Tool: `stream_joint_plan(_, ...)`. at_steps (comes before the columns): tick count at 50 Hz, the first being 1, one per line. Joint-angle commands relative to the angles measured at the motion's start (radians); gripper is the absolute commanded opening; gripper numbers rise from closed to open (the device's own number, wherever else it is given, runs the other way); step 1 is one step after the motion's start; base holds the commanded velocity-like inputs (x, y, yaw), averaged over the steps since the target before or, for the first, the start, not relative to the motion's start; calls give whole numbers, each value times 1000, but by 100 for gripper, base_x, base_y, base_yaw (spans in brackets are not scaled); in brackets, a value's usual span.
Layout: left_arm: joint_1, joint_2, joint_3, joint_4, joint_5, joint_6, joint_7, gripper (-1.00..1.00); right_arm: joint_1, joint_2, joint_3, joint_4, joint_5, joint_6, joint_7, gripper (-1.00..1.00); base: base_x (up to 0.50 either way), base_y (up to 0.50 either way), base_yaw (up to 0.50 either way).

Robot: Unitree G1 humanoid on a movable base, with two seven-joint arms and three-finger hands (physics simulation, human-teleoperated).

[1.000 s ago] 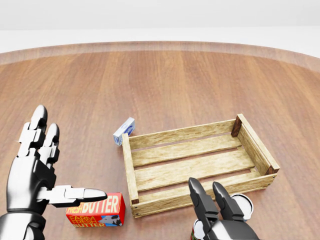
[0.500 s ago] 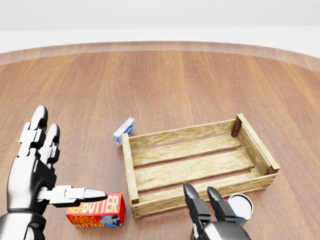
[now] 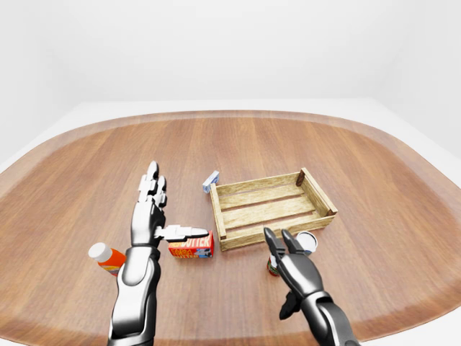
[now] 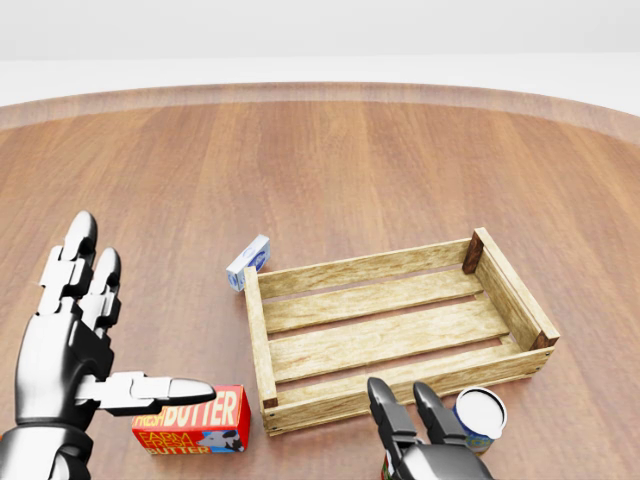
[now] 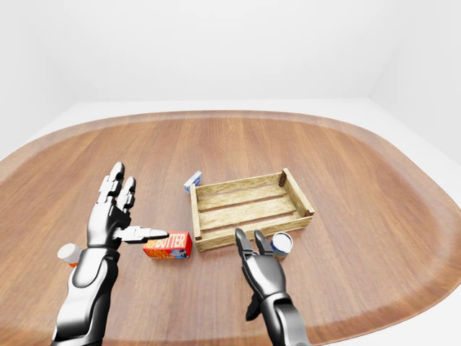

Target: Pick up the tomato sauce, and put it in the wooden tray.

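- right hand [image 3: 294,268]: fingers spread, gripping nothing; it hangs over a dark can [image 3: 273,267], probably the tomato sauce, lined up to grasp it.
- left hand [image 3: 148,213]: open, thumb out above the butter box [image 3: 191,246], clear of the work.
- white-lidded can [image 4: 480,417]: just beside the wooden tray [image 4: 258,340], outside its near rail.
- small blue box [image 4: 247,262]: at the tray's far-left corner.

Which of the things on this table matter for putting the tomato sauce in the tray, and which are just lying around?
Part of the job:
tomato sauce can, mostly hidden behind the right hand
wooden tray

Just lying about:
butter box
small blue and white box
white-topped can
orange bottle
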Motion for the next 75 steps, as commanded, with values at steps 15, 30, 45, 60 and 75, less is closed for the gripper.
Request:
stream_joint_plan(15, -3, 0, -1, 9, 2, 0, 2, 100, -61, 16, -11, 169, -37, -15, -74, 100, 0, 0, 0)
stream_joint_plan(30, -2, 0, 0, 6, 1, 0, 1, 100, -79, 21, -1, 221, -52, -3, -93, 100, 0, 0, 0)
stream_joint_plan(45, 2, -1, -2, -2, 3, 0, 0, 100, -78, 14, 4, 263, -70, -4, -122, 100, 0, 0, 0)
stream_joint_plan(60, -2, -1, -4, 9, 4, 0, 0, 100, -84, 11, -4, 260, -93, -6, -119, 100, 0, 0, 0)
stream_joint_plan(75, -1, -1, -5, 1, 5, 0, 2, 100, -85, 9, -2, 257, -121, -5, -127, 100, 0, 0, 0)
